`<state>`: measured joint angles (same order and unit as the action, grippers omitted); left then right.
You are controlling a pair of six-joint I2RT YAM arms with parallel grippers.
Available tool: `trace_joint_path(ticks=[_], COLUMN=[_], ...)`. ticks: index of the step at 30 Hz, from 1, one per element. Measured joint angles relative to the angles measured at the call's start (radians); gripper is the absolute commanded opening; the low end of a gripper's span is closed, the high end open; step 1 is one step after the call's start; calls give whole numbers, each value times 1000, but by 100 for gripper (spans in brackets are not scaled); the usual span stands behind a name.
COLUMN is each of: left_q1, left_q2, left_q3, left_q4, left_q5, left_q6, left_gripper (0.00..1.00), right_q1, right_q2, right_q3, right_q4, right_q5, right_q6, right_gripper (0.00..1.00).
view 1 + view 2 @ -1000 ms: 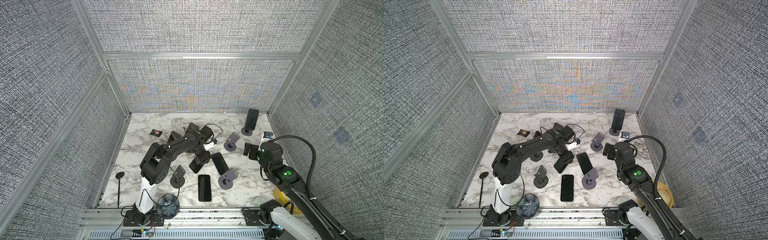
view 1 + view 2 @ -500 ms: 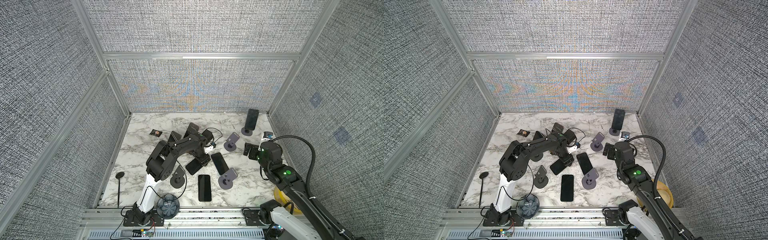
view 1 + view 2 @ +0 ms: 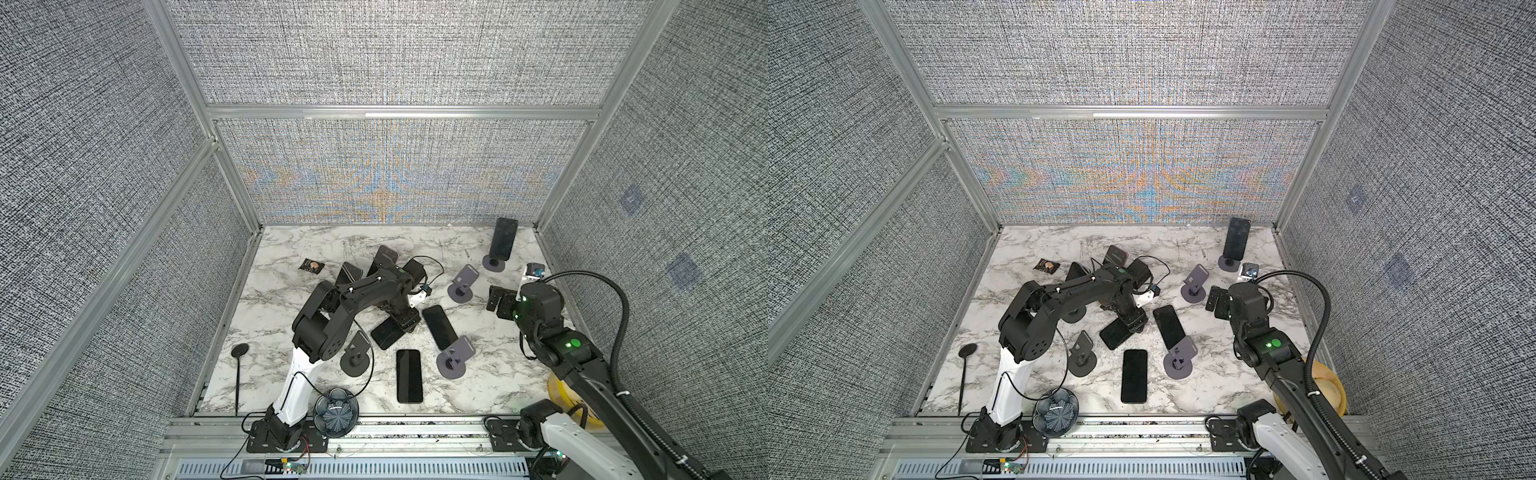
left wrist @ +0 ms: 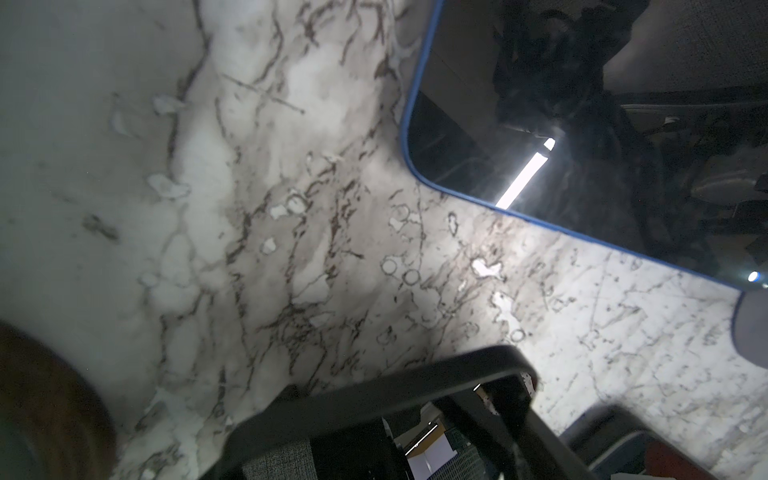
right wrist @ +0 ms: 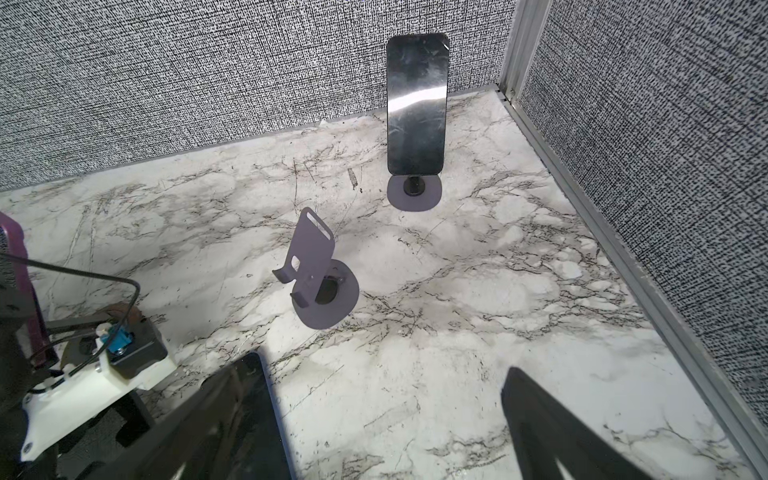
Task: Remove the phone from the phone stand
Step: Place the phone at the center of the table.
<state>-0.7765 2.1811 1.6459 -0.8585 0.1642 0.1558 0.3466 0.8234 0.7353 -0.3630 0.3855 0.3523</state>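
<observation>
My left gripper (image 3: 405,321) is shut on the end of a black phone (image 3: 386,332), held low and tilted over the marble mid-table; in the left wrist view its dark edge (image 4: 353,401) crosses between the jaws. Whether it rests on the marble I cannot tell. An empty phone stand (image 3: 355,353) stands just in front of it. Another black phone (image 5: 417,104) stands upright on a phone stand (image 5: 413,193) in the back right corner. My right gripper (image 5: 386,419) is open and empty, facing that corner from well short of it.
A blue-edged phone (image 4: 582,124) lies beside the held one, its end by a grey stand (image 3: 455,359). A phone (image 3: 409,376) lies flat near the front. Empty stand (image 5: 318,270) mid-right. Two phones (image 3: 386,255) on stands behind the left arm. Dark flower-shaped dish at the front edge.
The left arm has carried the held phone down and slightly left, closer to the marble. The right arm has not moved and stays open.
</observation>
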Motion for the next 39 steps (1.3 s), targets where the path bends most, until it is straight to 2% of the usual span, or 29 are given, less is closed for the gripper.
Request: trace_joint_path(ticks=[14, 39], left_q1=[0, -1], left_q2=[2, 8], left_q3=[-21, -19], left_q4=[16, 19], left_q5=[-3, -5], left_q6=[1, 5], left_gripper=[71, 77], right_q1=[-8, -27], right_q2=[-3, -4], right_q3=[0, -10], right_q4=[0, 0], right_q5=[-1, -7], right_q6=[3, 3], right_gripper=[99, 99])
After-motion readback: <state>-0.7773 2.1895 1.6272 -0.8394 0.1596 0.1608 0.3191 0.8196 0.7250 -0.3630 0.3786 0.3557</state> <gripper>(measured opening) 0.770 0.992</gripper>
